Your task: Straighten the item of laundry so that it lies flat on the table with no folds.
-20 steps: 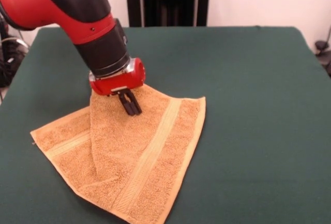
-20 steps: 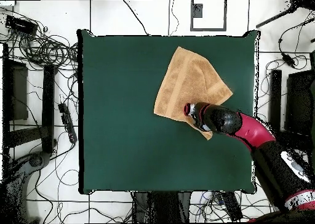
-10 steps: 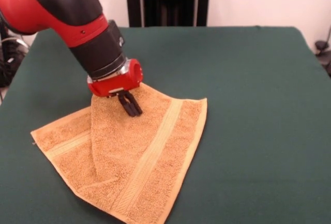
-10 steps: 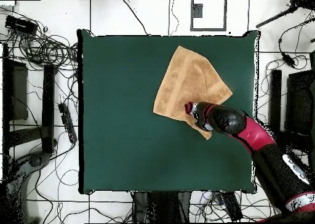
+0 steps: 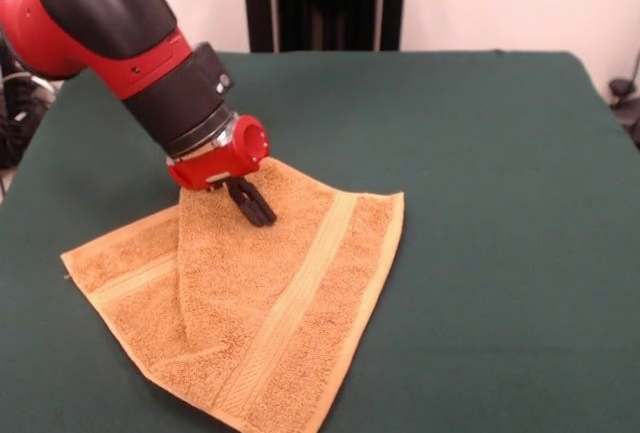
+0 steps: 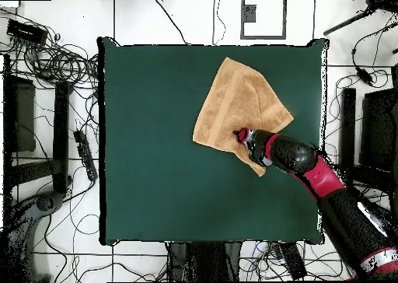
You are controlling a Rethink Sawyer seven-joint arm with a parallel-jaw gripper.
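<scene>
Towel (image 5: 270, 303) lies folded over itself; tool (image 5: 256, 209) seemingly pinches its top layer.

You get even, bright room light with no glare on the worktop (image 5: 480, 153). Only a soft shadow sits under the arm (image 5: 150, 63); focus holds across both views.

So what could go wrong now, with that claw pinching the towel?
The gripper looks shut on the towel near its far corner, where one part lies folded over the rest. It may have caught both layers, so pulling might drag the whole towel across the table instead of opening the fold. The grip is small, so the cloth could also slip free. And the towel's near edge lies close to the table's edge, so a pull that way might take it off.
</scene>
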